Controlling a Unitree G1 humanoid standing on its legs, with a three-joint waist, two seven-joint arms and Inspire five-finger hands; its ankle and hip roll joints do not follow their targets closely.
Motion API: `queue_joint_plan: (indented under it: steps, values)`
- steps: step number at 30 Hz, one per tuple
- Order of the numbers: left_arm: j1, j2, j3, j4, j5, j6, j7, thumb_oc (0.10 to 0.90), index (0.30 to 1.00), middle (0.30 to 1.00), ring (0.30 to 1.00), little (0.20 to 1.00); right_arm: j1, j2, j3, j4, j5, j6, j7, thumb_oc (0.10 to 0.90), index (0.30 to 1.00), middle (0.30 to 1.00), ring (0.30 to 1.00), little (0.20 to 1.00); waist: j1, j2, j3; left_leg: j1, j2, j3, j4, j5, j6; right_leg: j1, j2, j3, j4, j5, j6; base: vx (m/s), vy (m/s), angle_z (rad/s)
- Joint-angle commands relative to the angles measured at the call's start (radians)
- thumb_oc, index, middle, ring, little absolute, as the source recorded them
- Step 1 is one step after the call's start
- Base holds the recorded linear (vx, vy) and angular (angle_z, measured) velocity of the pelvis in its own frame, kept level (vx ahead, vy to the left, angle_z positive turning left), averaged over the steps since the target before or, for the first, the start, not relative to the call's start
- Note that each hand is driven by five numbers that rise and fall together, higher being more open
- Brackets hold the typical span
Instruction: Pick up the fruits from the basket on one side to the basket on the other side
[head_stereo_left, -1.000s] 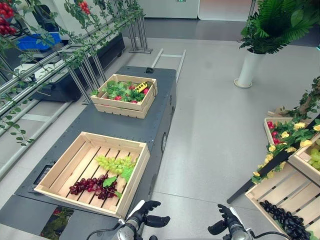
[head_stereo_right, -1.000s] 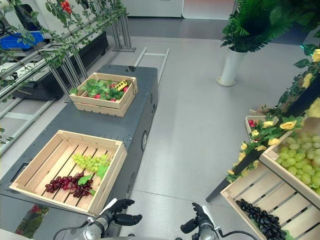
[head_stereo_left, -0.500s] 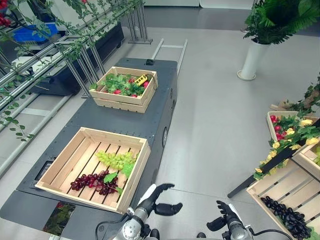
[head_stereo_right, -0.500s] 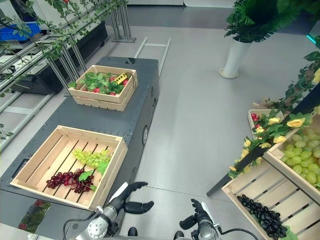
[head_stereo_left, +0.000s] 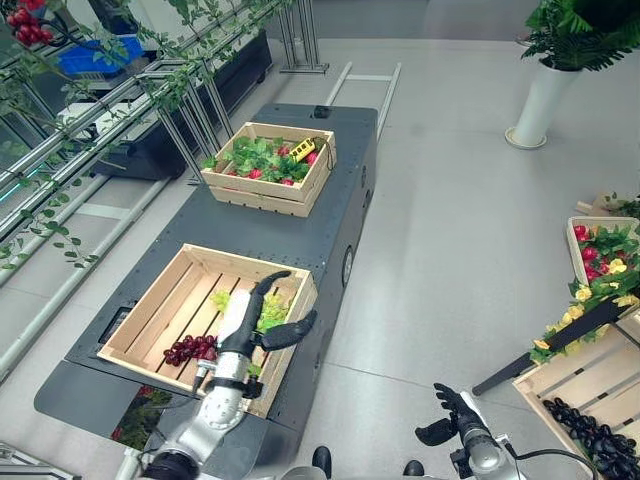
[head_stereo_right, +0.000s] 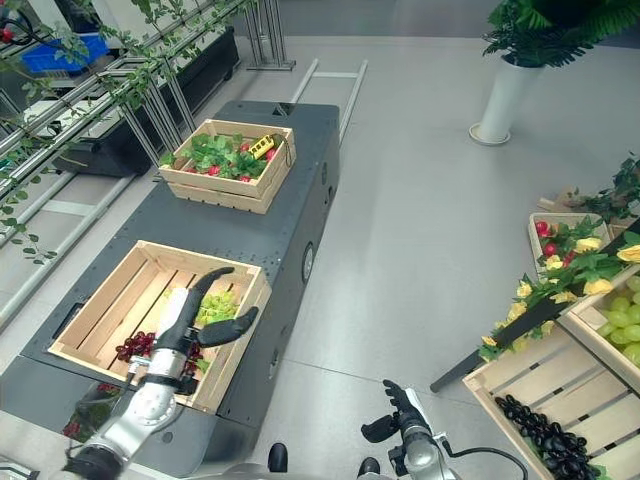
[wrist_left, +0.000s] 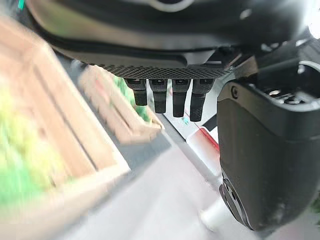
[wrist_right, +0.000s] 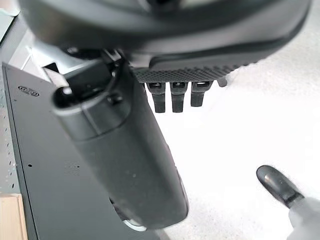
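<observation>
We note L hand (head_stereo_left: 240, 325) open, empty, over near crate (head_stereo_left: 160, 315) w/ green grapes (head_stereo_left: 270, 312) & red grapes (head_stereo_left: 190, 349); R hand (head_stereo_left: 450, 420) relaxed, idle; recommend descending onto one bunch, closing round its stem end.

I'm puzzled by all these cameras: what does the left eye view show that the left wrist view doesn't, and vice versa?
Left eye view: purple grapes, black grapes and the right hand. Left wrist view: a close look along the left hand, its fingers straight. Shared: the near crate and the far crate.
</observation>
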Motion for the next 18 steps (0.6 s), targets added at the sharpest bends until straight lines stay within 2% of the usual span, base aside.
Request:
queue_joint_plan:
  steps: [1, 3, 5, 7, 8, 9, 10, 11, 12, 14, 16, 18]
  values:
    - [-0.161, 0.113, 0.057, -0.044, 0.084, 0.047, 0.121, 0.800, 0.900, 0.900, 0.900, 0.900, -0.038, -0.025, 0.031, -0.060, 0.014, -0.067, 0.037, 0.800, 0.900, 0.900, 0.900, 0.900, 0.019, -0.047, 0.033, -0.005, -0.053, 0.022, 0.009, -0.087, 0.040, 0.004, -0.044, 0.015, 0.086, -0.101, -0.028, 0.00, 0.106, 0.18]
    - [-0.216, 0.191, 0.060, -0.014, 0.084, 0.124, 0.147, 0.800, 0.900, 0.900, 0.900, 0.900, -0.060, -0.052, 0.052, -0.124, 0.038, -0.080, 0.046, 0.800, 0.900, 0.900, 0.900, 0.900, 0.030, -0.045, 0.082, -0.045, -0.047, 0.016, 0.015, -0.062, 0.038, -0.057, -0.048, 0.007, 0.166, -0.131, -0.037, -0.10, 0.111, 0.17]
    - [-0.253, 0.215, 0.053, 0.020, 0.089, 0.147, 0.161, 0.800, 0.900, 0.900, 0.900, 0.900, -0.079, -0.059, 0.063, -0.138, 0.049, -0.093, 0.047, 0.800, 0.900, 0.900, 0.900, 0.900, 0.033, -0.048, 0.108, -0.077, -0.043, 0.014, 0.045, -0.061, 0.036, -0.086, -0.051, 0.004, 0.195, -0.137, -0.043, -0.15, 0.070, 0.09]
    - [-0.313, 0.240, 0.044, 0.100, 0.074, 0.175, 0.181, 0.800, 0.900, 0.900, 0.900, 0.900, -0.125, -0.065, 0.090, -0.144, 0.072, -0.112, 0.040, 0.800, 0.900, 0.900, 0.900, 0.900, 0.039, -0.054, 0.156, -0.127, -0.036, 0.010, 0.097, -0.061, 0.032, -0.128, -0.055, 0.001, 0.233, -0.144, -0.053, -0.17, 0.068, 0.21]
    - [-0.358, 0.255, 0.042, 0.174, 0.070, 0.179, 0.199, 0.800, 0.900, 0.900, 0.900, 0.900, -0.159, -0.068, 0.111, -0.143, 0.098, -0.129, 0.035, 0.800, 0.900, 0.900, 0.900, 0.900, 0.045, -0.066, 0.196, -0.152, -0.033, 0.009, 0.138, -0.077, 0.025, -0.150, -0.056, 0.009, 0.272, -0.166, -0.053, -0.11, 0.048, 0.21]
    - [-0.362, 0.256, 0.041, 0.179, 0.069, 0.180, 0.200, 0.800, 0.900, 0.900, 0.900, 0.900, -0.162, -0.068, 0.112, -0.142, 0.099, -0.130, 0.035, 0.800, 0.900, 0.900, 0.900, 0.900, 0.045, -0.067, 0.197, -0.156, -0.033, 0.009, 0.140, -0.076, 0.026, -0.153, -0.056, 0.008, 0.273, -0.164, -0.054, -0.10, 0.044, 0.11]
    - [-0.382, 0.266, 0.043, 0.220, 0.065, 0.179, 0.210, 0.800, 0.900, 0.900, 0.900, 0.900, -0.177, -0.071, 0.120, -0.150, 0.112, -0.136, 0.037, 0.800, 0.900, 0.900, 0.900, 0.900, 0.048, -0.075, 0.217, -0.173, -0.032, 0.012, 0.172, -0.086, 0.025, -0.166, -0.058, 0.009, 0.294, -0.174, -0.056, -0.13, 0.073, 0.04]
    - [-0.420, 0.280, 0.043, 0.273, 0.072, 0.184, 0.231, 0.800, 0.900, 0.900, 0.900, 0.900, -0.201, -0.073, 0.131, -0.163, 0.129, -0.149, 0.036, 0.800, 0.900, 0.900, 0.900, 0.900, 0.049, -0.089, 0.253, -0.220, -0.031, 0.020, 0.256, -0.110, 0.028, -0.207, -0.067, 0.010, 0.368, -0.196, -0.063, -0.14, 0.083, 0.02]
    - [-0.426, 0.283, 0.043, 0.279, 0.073, 0.187, 0.236, 0.800, 0.900, 0.900, 0.900, 0.900, -0.205, -0.073, 0.132, -0.166, 0.131, -0.150, 0.037, 0.800, 0.900, 0.900, 0.900, 0.900, 0.050, -0.091, 0.257, -0.229, -0.031, 0.021, 0.270, -0.115, 0.029, -0.216, -0.070, 0.011, 0.380, -0.200, -0.064, -0.14, 0.096, 0.01]
    - [-0.458, 0.307, 0.048, 0.321, 0.084, 0.188, 0.250, 0.800, 0.900, 0.900, 0.900, 0.900, -0.220, -0.078, 0.140, -0.184, 0.141, -0.150, 0.035, 0.800, 0.900, 0.900, 0.900, 0.900, 0.049, -0.104, 0.287, -0.289, -0.022, 0.041, 0.378, -0.151, 0.041, -0.275, -0.093, 0.012, 0.496, -0.234, -0.075, -0.10, 0.096, 0.08]
    - [-0.482, 0.335, 0.033, 0.343, 0.105, 0.215, 0.247, 0.800, 0.900, 0.900, 0.900, 0.900, -0.225, -0.083, 0.132, -0.192, 0.149, -0.136, 0.032, 0.800, 0.900, 0.900, 0.900, 0.900, 0.048, -0.112, 0.313, -0.353, -0.015, 0.058, 0.501, -0.204, 0.057, -0.317, -0.119, 0.009, 0.598, -0.273, -0.088, -0.06, 0.121, 0.16]
    - [-0.492, 0.344, 0.026, 0.343, 0.086, 0.232, 0.242, 0.800, 0.900, 0.900, 0.900, 0.900, -0.232, -0.089, 0.130, -0.192, 0.156, -0.128, 0.030, 0.800, 0.900, 0.900, 0.900, 0.900, 0.048, -0.111, 0.324, -0.382, -0.015, 0.059, 0.546, -0.222, 0.064, -0.336, -0.130, 0.011, 0.637, -0.286, -0.092, -0.04, 0.113, 0.19]
